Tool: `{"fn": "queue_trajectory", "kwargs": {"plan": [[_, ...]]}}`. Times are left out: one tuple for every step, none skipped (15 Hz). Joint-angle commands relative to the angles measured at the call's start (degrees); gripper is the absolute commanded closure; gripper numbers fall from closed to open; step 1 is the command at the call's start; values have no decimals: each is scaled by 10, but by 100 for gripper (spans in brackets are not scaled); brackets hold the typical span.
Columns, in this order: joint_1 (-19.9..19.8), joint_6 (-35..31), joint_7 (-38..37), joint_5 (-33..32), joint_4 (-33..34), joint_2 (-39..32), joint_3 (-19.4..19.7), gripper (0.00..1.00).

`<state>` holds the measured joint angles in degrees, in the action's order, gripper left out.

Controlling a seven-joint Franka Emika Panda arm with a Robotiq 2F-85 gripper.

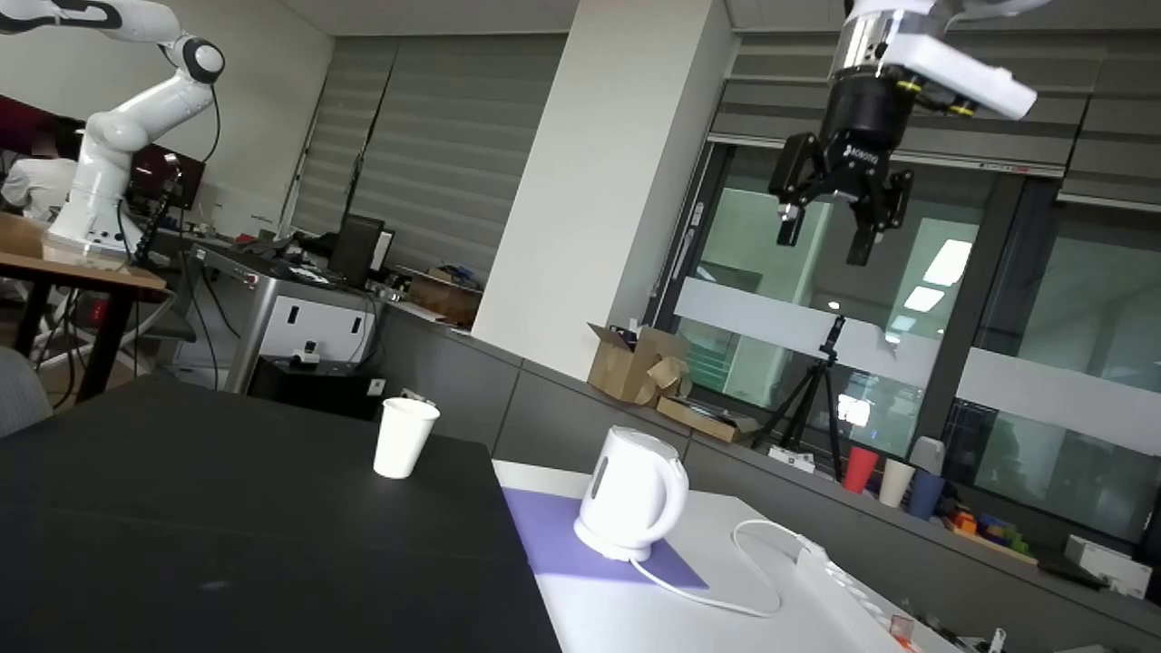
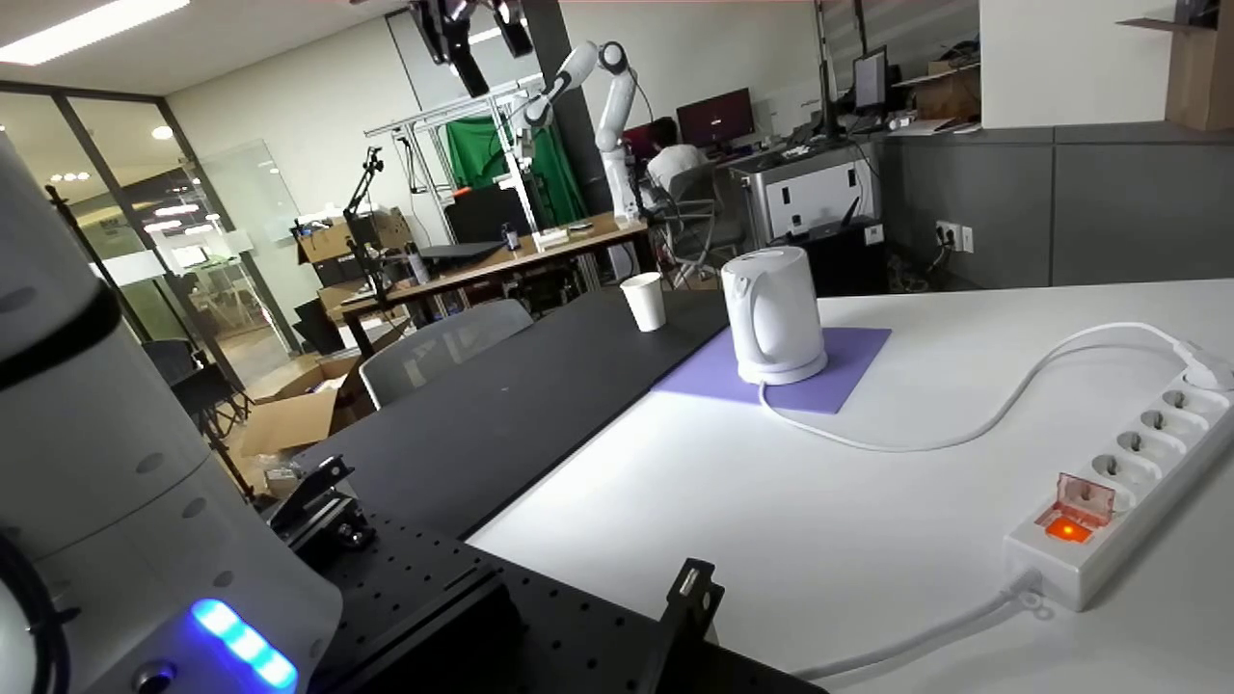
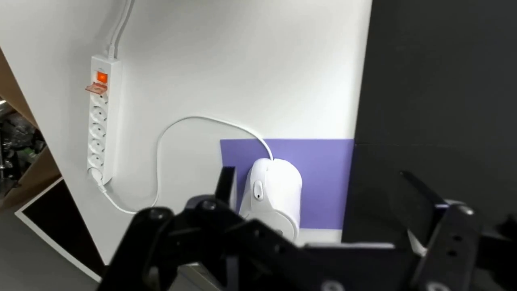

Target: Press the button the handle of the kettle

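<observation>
The white kettle (image 1: 621, 494) stands upright on a purple sheet in both exterior views (image 2: 791, 313). Its white loop handle (image 1: 676, 499) is on its side and also shows in an exterior view (image 2: 740, 313). In the wrist view the kettle (image 3: 284, 184) is seen from above, partly hidden by the gripper. A small oval button (image 3: 258, 190) with a dark dot sits on top of the handle (image 3: 261, 171). My gripper (image 1: 824, 240) is open and empty, high above the kettle and apart from it. Its fingers are spread wide in the wrist view (image 3: 318, 178).
A white paper cup (image 1: 404, 440) stands on the black table part (image 1: 227, 544). The purple sheet (image 3: 323, 182) lies on the white table (image 3: 282, 81). A white cord (image 2: 916, 448) runs from the kettle to a power strip (image 2: 1138, 501) with a lit orange switch.
</observation>
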<state>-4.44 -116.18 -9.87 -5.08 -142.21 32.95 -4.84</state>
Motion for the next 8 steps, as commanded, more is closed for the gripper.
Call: {"fn": "queue_trajectory", "kwargs": {"plan": [[9, -50, 27, 10, 13, -92, 26, 32], [8, -63, 29, 9, 16, -116, 28, 41], [7, -75, 30, 7, 19, -137, 29, 47], [6, -88, 30, 5, 22, -159, 31, 54], [6, -100, 31, 4, 24, -178, 33, 62], [4, -110, 29, 1, 28, -197, 35, 68], [3, -118, 29, 0, 33, -213, 36, 76], [0, -120, 17, -7, 40, -232, 37, 81]]}}
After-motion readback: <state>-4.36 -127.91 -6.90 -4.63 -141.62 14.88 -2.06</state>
